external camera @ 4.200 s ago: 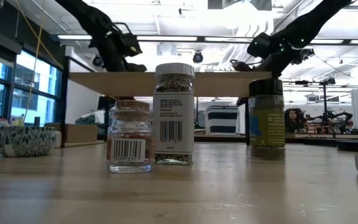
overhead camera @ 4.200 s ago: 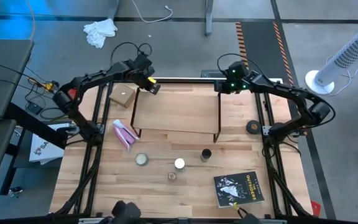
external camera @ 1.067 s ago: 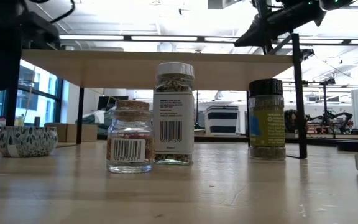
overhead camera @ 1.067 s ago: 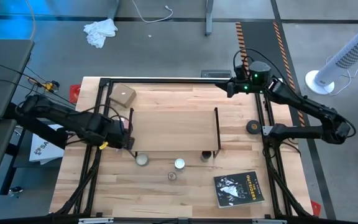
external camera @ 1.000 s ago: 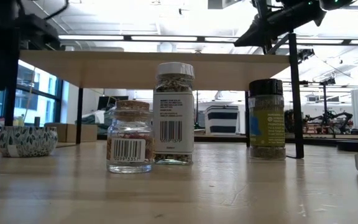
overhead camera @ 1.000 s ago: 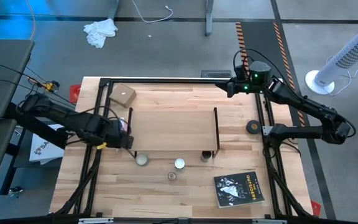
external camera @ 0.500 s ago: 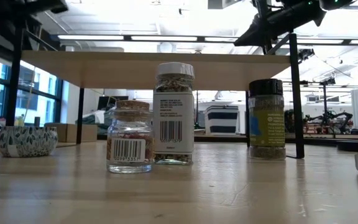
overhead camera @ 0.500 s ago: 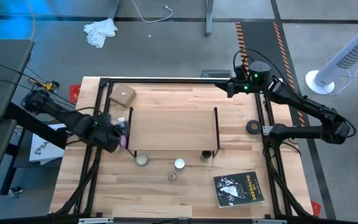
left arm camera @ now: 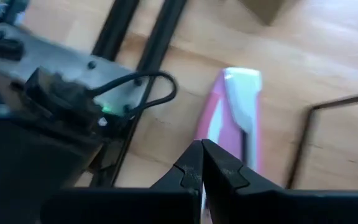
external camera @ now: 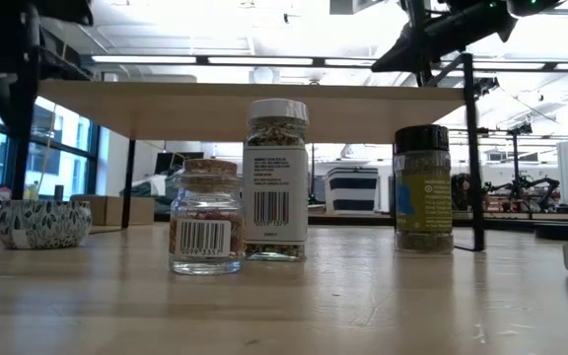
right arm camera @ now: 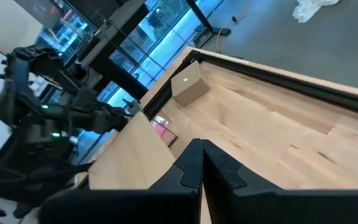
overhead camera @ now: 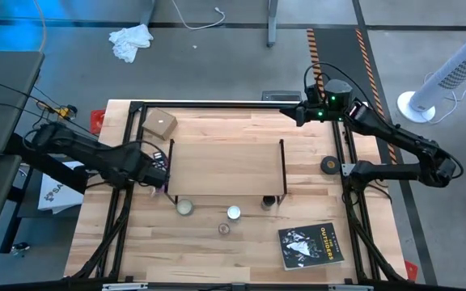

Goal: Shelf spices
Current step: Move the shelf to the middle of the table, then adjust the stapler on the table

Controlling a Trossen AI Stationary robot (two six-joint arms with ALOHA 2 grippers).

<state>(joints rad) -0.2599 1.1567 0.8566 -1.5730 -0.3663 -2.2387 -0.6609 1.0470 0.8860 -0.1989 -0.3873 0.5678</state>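
The shelf [overhead camera: 225, 166], a light wood top on thin black legs, stands in the table's middle; in the low view its top [external camera: 254, 110] spans above the jars. Just before its near edge three jars stand on their bases: white-capped [overhead camera: 233, 212] [external camera: 276, 177], dark-capped [overhead camera: 268, 201] [external camera: 423, 187], and a small clear jar [overhead camera: 224, 229] [external camera: 205, 217]. My left gripper [overhead camera: 162, 166] [left arm camera: 201, 149] is shut beside the shelf's left end, above a pink and white tube [left arm camera: 238, 118]. My right gripper [overhead camera: 298, 113] [right arm camera: 201, 146] is shut and hangs over the table's far right corner.
A pale round tin [overhead camera: 184, 208] sits near the shelf's near-left leg. A small cardboard box [overhead camera: 159, 124] lies at the far left, a book [overhead camera: 311, 244] at the near right, and a dark round object [overhead camera: 328, 165] by the right frame. A black frame [overhead camera: 217, 103] rims the table.
My left gripper has drawn away from the shelf's far-left corner toward the near edge, along the shelf's left end. In the low view its dark bulk has moved to the picture's left. The right arm has risen.
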